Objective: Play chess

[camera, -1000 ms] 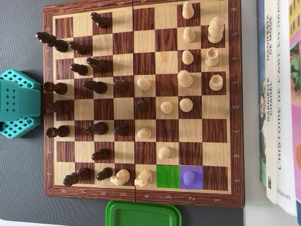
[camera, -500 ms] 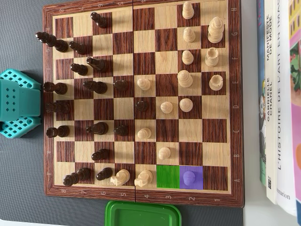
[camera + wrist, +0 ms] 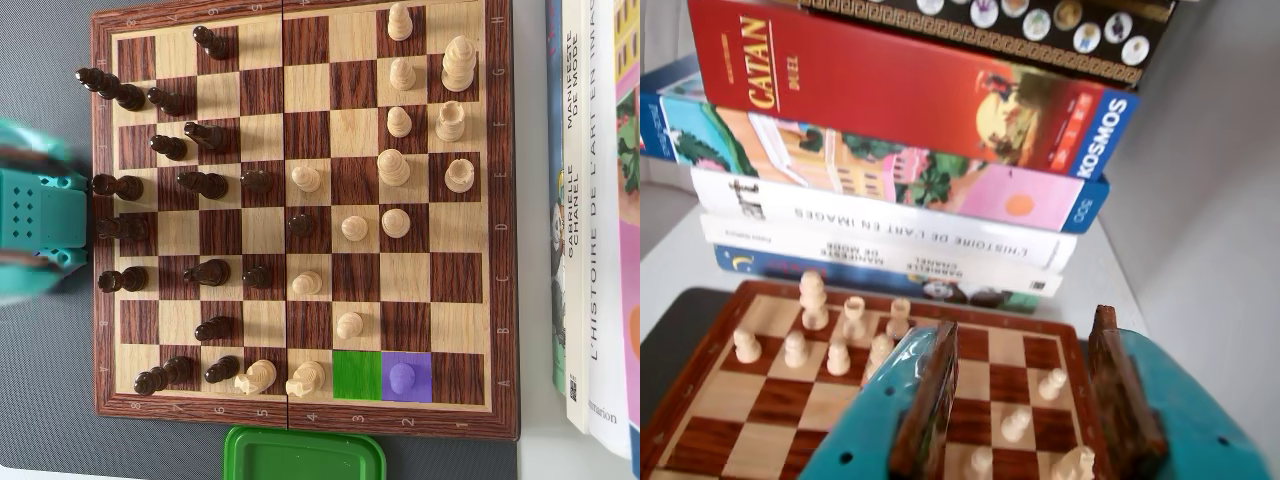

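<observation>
- Chessboard [image 3: 300,28] lies on the grey desk [image 3: 50,420], filling most of the overhead view, with dark pieces crowded on the left half and pale ones on the right; 1 square near the bottom edge is tinted green [image 3: 357,376] and the one beside it purple [image 3: 405,376], a purple-tinted pawn [image 3: 401,377] standing on it
- Books [image 3: 890,215] stacked past the board's far edge in the wrist view read "CATAN DUEL" and "KOSMOS" on the red box, then "L'HISTOIRE DE L'ART EN IMAGES" and "GABRIELLE CHANEL, MANIFESTE DE MODE"
- Gripper [image 3: 1025,400], teal with brown-lined fingers [image 3: 930,400], is blurred at the left edge overhead; the fingers stand apart with nothing between them
- Move in hand, as I judge it, is that pawn to the green square: come down from straight above, straddle the head, close gently, and keep clear of the pale knight [image 3: 306,378] 2 squares left
- Board edges carry small coordinate marks, too small to read
</observation>
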